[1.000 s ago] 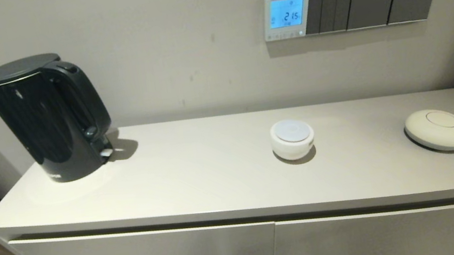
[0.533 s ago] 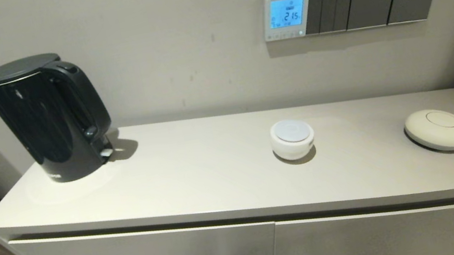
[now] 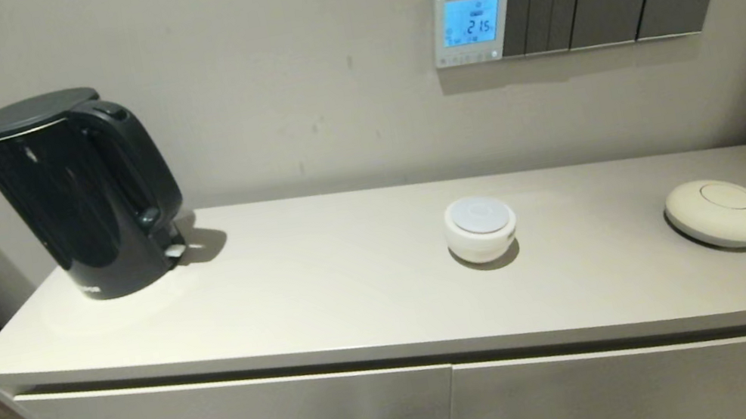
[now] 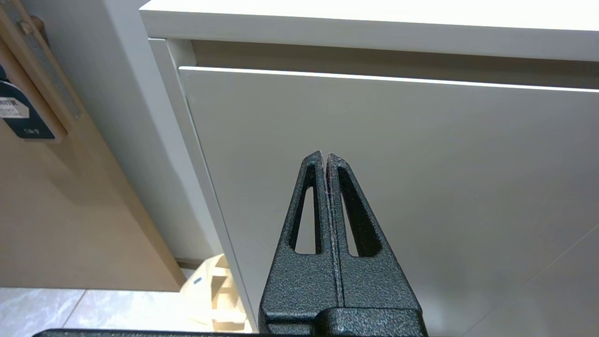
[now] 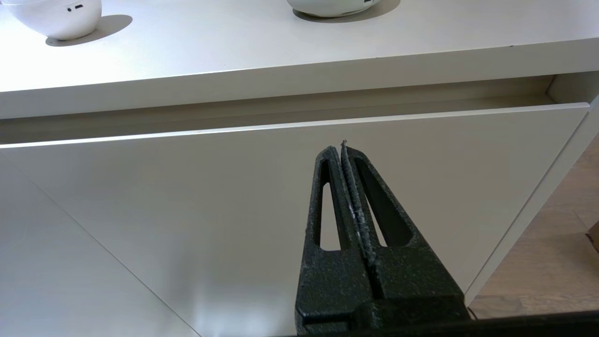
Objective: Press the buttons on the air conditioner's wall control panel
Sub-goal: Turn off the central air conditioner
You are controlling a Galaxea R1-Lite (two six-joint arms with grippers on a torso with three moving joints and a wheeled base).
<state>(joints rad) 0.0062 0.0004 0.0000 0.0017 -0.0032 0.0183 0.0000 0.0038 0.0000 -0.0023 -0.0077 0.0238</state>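
The air conditioner's wall control panel (image 3: 471,25) is a small white-framed square on the wall above the cabinet, its screen glowing blue with digits. The row of tiny pale buttons (image 3: 467,57) runs along its lower edge. Neither gripper shows in the head view. My left gripper (image 4: 325,157) is shut and empty, low in front of the cabinet's left door. My right gripper (image 5: 340,150) is shut and empty, low in front of the right door, below the countertop edge.
Dark grey switch plates (image 3: 610,7) adjoin the panel on its right. On the countertop (image 3: 328,302) stand a black kettle (image 3: 75,193) at left, a small round white device (image 3: 480,226) below the panel, and a flat cream disc (image 3: 719,212) at right.
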